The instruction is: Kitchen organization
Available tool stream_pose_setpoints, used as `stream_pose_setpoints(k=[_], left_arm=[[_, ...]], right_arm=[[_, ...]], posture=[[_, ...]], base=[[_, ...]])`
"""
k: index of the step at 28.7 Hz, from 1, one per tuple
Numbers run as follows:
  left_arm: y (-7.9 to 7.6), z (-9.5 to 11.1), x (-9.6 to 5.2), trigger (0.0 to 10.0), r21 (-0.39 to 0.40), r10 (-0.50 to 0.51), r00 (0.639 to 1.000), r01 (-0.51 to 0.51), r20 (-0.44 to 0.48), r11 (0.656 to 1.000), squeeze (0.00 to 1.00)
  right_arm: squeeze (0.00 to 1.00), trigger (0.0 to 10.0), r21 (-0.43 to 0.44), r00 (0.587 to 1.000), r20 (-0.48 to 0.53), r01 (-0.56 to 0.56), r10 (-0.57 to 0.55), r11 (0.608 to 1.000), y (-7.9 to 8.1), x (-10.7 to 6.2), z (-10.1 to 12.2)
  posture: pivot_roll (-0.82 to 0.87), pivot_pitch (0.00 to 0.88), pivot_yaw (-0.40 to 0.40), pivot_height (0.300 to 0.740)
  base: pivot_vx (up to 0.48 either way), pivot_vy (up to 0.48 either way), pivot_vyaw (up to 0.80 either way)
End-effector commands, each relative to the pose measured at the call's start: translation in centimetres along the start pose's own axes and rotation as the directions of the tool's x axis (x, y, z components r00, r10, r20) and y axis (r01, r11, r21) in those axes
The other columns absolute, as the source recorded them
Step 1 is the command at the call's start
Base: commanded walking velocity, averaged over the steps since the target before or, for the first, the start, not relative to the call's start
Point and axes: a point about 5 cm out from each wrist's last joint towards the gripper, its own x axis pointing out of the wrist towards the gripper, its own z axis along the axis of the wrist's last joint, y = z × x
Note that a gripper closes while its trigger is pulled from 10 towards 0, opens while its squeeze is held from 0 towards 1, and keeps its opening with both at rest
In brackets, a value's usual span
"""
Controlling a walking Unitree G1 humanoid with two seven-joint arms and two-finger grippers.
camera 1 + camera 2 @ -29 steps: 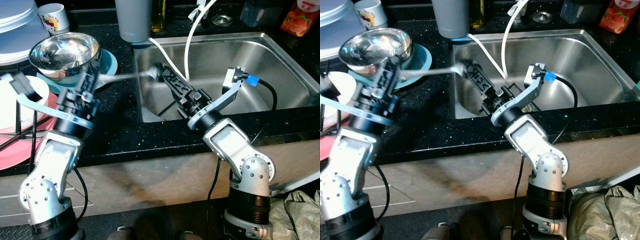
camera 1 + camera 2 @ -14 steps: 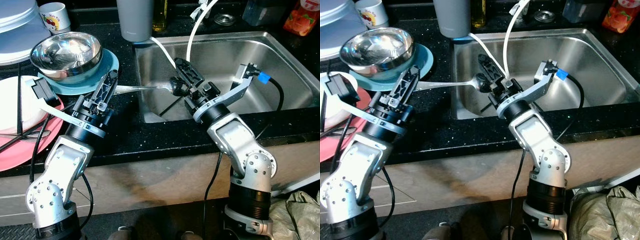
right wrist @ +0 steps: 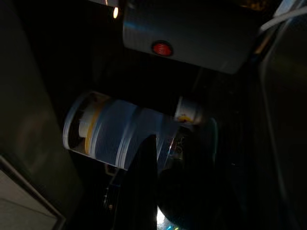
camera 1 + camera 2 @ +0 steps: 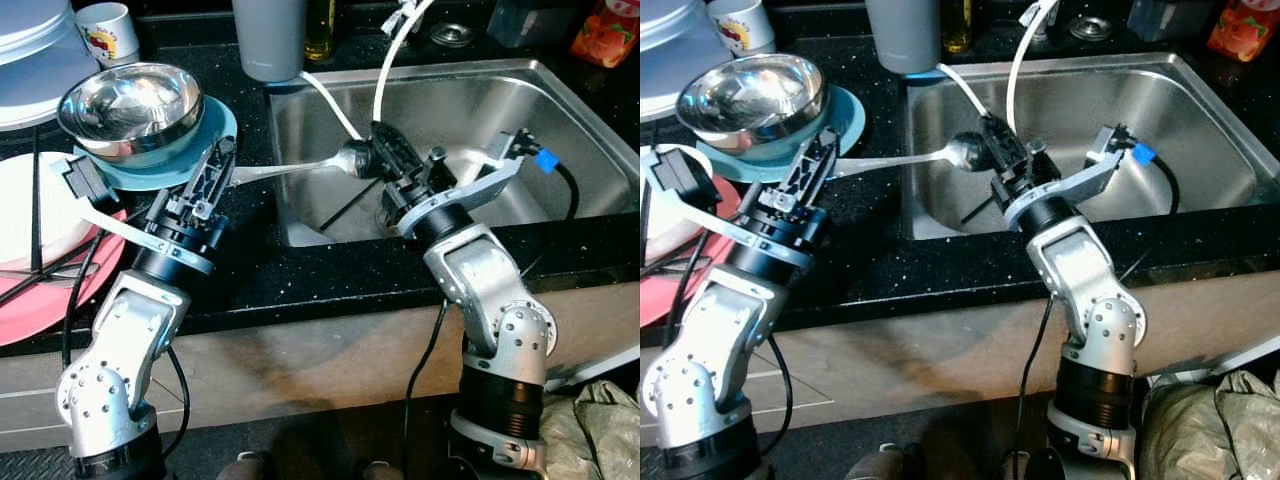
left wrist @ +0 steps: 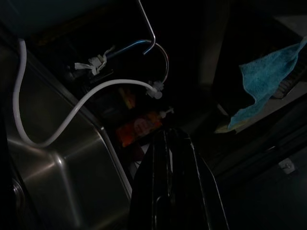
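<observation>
A long metal spoon (image 4: 300, 167) hangs level across the left rim of the steel sink (image 4: 470, 100). My left gripper (image 4: 222, 165) is shut on the end of its handle, above the black counter beside a teal plate. The spoon's bowl (image 4: 965, 152) sits at the tips of my right gripper (image 4: 378, 150), which reaches in over the sink; its fingers look pressed together against the bowl. The right wrist view is dark, with one finger (image 3: 144, 182) beside the rounded spoon bowl.
A steel bowl (image 4: 128, 105) rests on a teal plate (image 4: 215, 125) at the left, near white and pink plates (image 4: 40, 300) and a mug (image 4: 105, 30). A grey cup (image 4: 268, 40) stands behind the sink corner. A white hose (image 4: 385, 70) loops into the sink.
The spoon went from swinging blurred to held steady, and its bowl rose slightly. My right gripper stayed over the sink, its spread fingers came together at the spoon bowl.
</observation>
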Motion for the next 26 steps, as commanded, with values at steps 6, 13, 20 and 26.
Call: stream_pose_setpoints(k=[6, 13, 20, 26], left_arm=[[1.2, -0.2, -0.3, 10.0, 0.101, 0.098, 0.994, -0.093, -0.041, 0.99, 0.73], [1.5, -0.5, -0.3, 10.0, 0.137, 0.122, 0.99, -0.111, -0.07, 0.984, 0.67], [1.7, -0.4, -0.4, 10.0, 0.155, 0.132, 0.989, -0.121, -0.065, 0.98, 0.0], [2.0, -0.2, -0.4, 10.0, 0.186, 0.152, 0.987, -0.141, -0.049, 0.972, 0.0]], right_arm=[[0.0, 7.6, 0.083, 1.0, -0.016, -0.013, 0.014, 0.996, 0.6, 0.8, -1.4], [0.0, 0.0, 0.124, 1.0, 0.005, -0.016, 0.016, 0.992, 0.5, 0.8, -1.2], [0.0, 0.0, 0.145, 0.999, 0.025, -0.026, 0.022, 0.989, 0.5, 0.8, -0.9], [0.0, 0.0, 0.16, 0.997, 0.077, -0.035, 0.023, 0.986, 0.5, 0.6, 0.5]], posture=[[0.02, 0.19, 0.022, 0.74], [0.02, 0.187, 0.021, 0.74], [0.02, 0.18, 0.023, 0.74], [0.02, 0.175, 0.024, 0.74]], base=[[0.0, 0.0, 0.0], [0.0, 0.0, 0.0], [0.0, 0.0, 0.0], [0.0, 0.0, 0.0]])
